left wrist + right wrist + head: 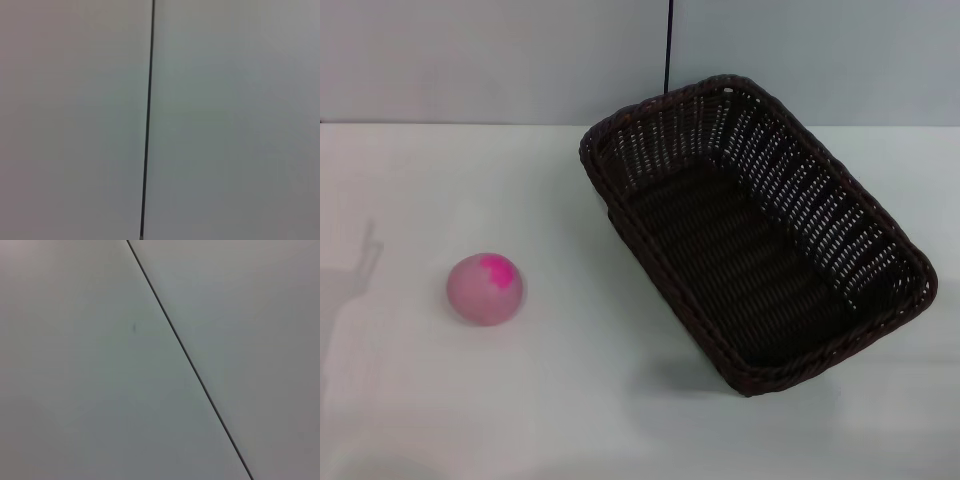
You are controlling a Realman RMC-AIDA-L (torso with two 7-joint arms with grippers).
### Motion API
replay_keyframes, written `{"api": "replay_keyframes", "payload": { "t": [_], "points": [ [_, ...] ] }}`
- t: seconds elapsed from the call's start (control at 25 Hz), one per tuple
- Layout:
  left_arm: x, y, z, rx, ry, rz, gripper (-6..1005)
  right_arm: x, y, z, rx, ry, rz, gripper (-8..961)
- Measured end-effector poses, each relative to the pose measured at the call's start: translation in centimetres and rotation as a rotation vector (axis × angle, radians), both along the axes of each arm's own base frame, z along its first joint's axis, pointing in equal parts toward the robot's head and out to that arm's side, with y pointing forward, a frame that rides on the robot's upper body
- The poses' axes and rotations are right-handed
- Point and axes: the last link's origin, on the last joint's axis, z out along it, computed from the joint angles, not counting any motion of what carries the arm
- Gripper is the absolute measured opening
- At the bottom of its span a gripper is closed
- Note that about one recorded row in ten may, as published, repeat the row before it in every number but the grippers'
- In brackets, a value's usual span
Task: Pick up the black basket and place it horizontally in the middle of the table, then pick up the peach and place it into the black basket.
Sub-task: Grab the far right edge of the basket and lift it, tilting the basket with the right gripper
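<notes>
The black basket [752, 232] lies on the white table [570, 400], right of centre, turned diagonally with one corner toward the back wall; it is empty. The peach [485, 289], pale pink with a magenta patch on top, sits on the table to the left, well apart from the basket. Neither gripper shows in any view. Both wrist views show only a plain grey wall with a thin dark seam [146, 130] [190, 360].
A grey wall with a dark vertical seam [668, 45] stands behind the table's far edge. A faint shadow lies on the table at the far left [360, 270].
</notes>
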Motion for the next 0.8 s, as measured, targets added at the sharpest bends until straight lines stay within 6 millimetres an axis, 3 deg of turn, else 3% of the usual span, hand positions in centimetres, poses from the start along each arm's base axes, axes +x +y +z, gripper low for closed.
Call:
{"api": "replay_keyframes", "payload": {
  "t": [0.36,0.56,0.64,0.76,0.8],
  "points": [
    [0.2,0.1,-0.3,-0.056,0.003,-0.037,841,0.1,-0.4,0.1,-0.01,-0.011,0.013,819],
    [-0.3,0.0,0.1,-0.067,-0.027,-0.032,841,0.1,-0.2,1.0,-0.086,-0.01,0.104,815],
    [-0.4,0.0,0.2,-0.066,-0.03,-0.03,840,0.1,0.0,1.9,-0.143,-0.022,0.171,814],
    [-0.5,0.1,0.4,-0.066,-0.021,-0.031,840,0.0,1.0,5.1,-0.324,-0.03,0.292,812],
    [-0.5,0.2,0.4,-0.065,-0.02,-0.033,840,0.0,1.0,5.1,-0.324,-0.03,0.292,811]
  ]
}}
